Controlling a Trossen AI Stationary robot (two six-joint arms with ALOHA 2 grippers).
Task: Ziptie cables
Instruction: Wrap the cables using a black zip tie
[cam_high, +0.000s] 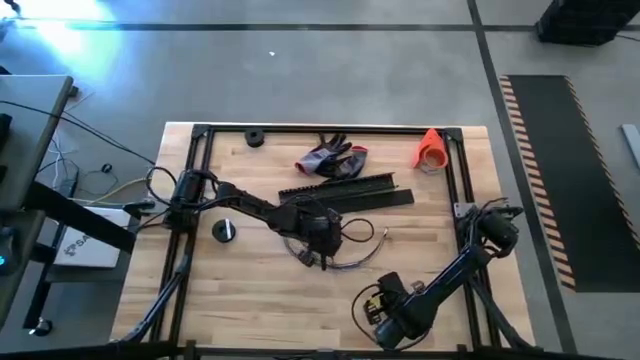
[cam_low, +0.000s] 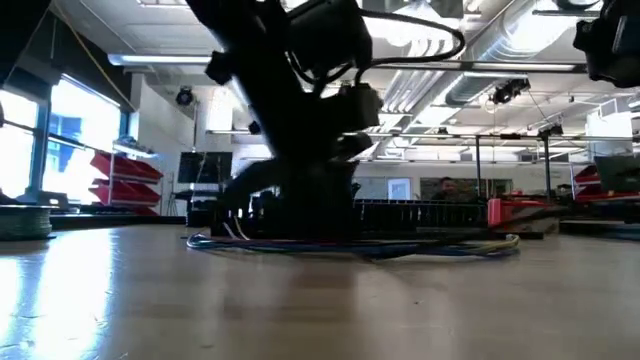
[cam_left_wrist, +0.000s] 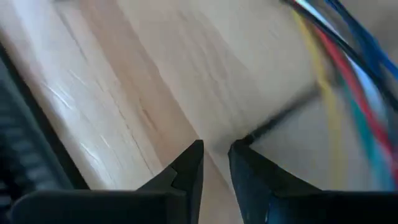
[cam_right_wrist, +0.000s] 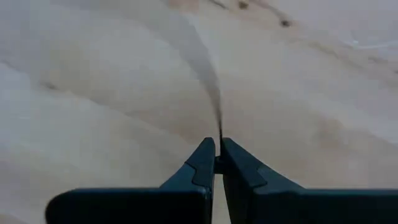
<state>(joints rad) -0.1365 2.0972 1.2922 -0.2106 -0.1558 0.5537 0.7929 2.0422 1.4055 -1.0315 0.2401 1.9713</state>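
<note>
The cables (cam_high: 345, 252) lie in a loose loop on the wooden table (cam_high: 250, 300), near its middle, just in front of the long black slotted strips (cam_high: 345, 190); from table height they show as a low flat tangle of thin wires (cam_low: 350, 243) running across the boards; close up there are blue, red, yellow and pale strands (cam_left_wrist: 348, 81) side by side. The left gripper (cam_high: 318, 240) is down right over the near end of that loop, its arm reaching in from the left edge; its wrist camera shows the two dark fingers (cam_left_wrist: 186, 174) parted by a narrow gap with bare wood between them, the tips just beside a thin dark strand and the coloured wires off to one side, so it is released and holds nothing. The right gripper (cam_high: 378, 312) sits well apart, low at the front of the table toward the right; its fingers (cam_right_wrist: 202, 165) are pressed together, clenched on a thin dark strip (cam_right_wrist: 214, 106) that stands out from between the tips over plain wood; what that strip is I cannot tell. Behind the strips lies a pair of grey-and-red gloves (cam_high: 333, 158); an orange cone (cam_high: 431, 148) lies at the far right corner; a small black round piece (cam_high: 254, 138) rests at the far edge, and a black knob (cam_high: 225, 230) sits left of the cables.
</note>
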